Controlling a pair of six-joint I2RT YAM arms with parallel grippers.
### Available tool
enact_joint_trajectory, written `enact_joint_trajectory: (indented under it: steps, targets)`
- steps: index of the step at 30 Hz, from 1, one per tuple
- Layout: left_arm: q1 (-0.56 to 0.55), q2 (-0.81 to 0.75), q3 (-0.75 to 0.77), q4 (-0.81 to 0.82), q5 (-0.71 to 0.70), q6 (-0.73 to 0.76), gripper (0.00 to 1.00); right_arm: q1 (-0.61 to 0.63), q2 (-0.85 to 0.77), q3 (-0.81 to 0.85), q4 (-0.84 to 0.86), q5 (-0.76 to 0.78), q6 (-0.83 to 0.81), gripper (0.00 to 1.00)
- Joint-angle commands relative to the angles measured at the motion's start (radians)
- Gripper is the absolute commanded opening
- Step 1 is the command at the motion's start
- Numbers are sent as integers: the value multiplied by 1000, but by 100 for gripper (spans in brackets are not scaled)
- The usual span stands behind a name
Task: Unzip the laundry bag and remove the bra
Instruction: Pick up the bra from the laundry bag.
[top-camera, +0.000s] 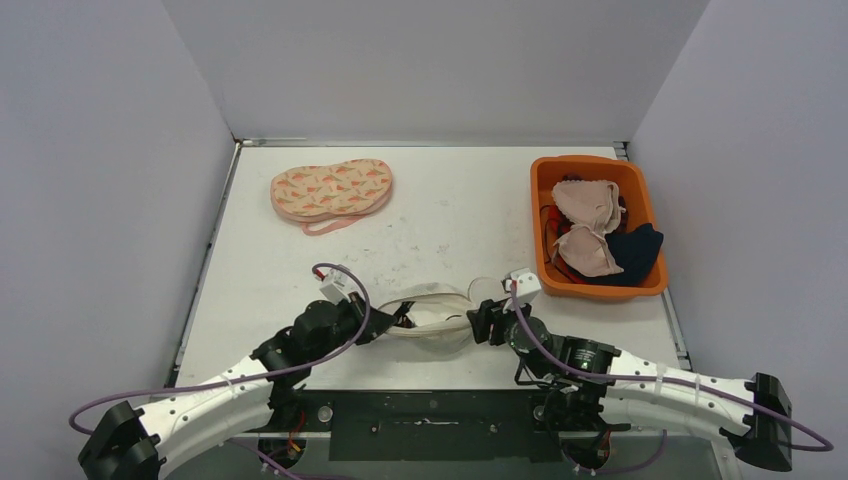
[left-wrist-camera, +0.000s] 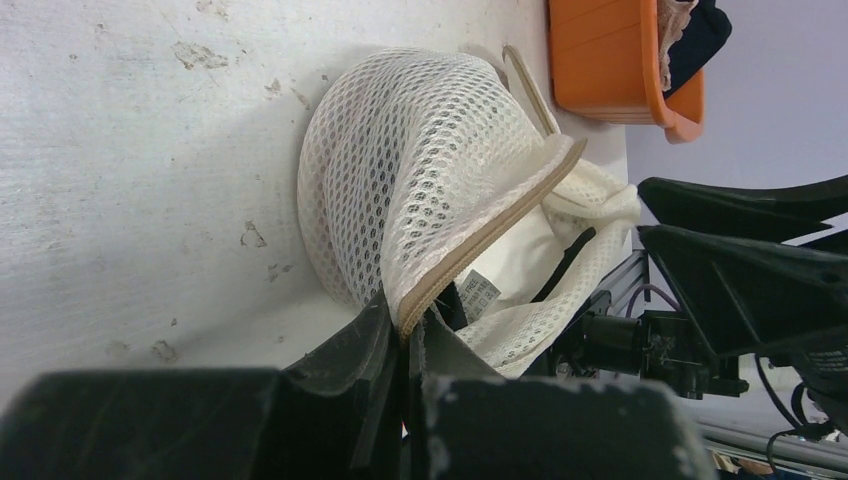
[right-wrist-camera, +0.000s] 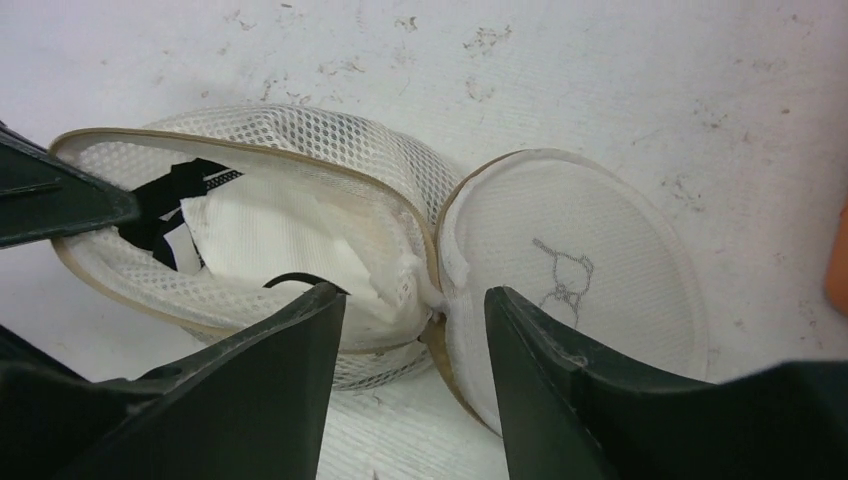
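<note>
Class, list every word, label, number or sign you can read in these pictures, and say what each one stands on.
White tag inside the open mesh laundry bag: lines of print, too small to read.
Round flap of the bag: a small outline drawing, a symbol with no letters.
No other words or numbers can be read anywhere.

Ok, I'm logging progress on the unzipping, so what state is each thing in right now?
mesh bag: unzipped, mouth gaping, lying on the table.
bra: still inside the mesh bag, not yet pulled out.
left gripper: shut on the mesh bag's rim.
right gripper: open, at the bag's hinge end.
patterned pouch: closed, lying flat.
bin: upright, holding clothes.
</note>
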Motion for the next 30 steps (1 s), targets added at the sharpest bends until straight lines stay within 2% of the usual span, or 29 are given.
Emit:
enact_joint_trajectory:
  steps: [1, 4, 7, 13, 19, 22, 30]
  targets:
    - [-10, 10, 43, 48, 8, 32, 0, 13, -75, 58, -43, -47, -4, 59]
    - [-12, 20, 51, 45, 9, 40, 0, 16, -50, 125, -31, -128, -52, 62]
    - [-17, 25, 63, 35, 5, 54, 0, 18, 53, 192, 7, -207, -93, 54]
    - [-29, 33, 81, 3, -7, 83, 0, 25, 329, 298, 91, -267, -176, 38]
    - [-40, 55, 78, -3, -11, 99, 0, 44, 515, 318, 120, -318, -249, 33]
    - [-44, 61, 68, -1, -14, 100, 0, 77, 541, 291, 111, -300, -264, 33]
    - [-44, 57, 37, 1, -32, 101, 0, 146, 484, 176, 115, -270, -239, 36]
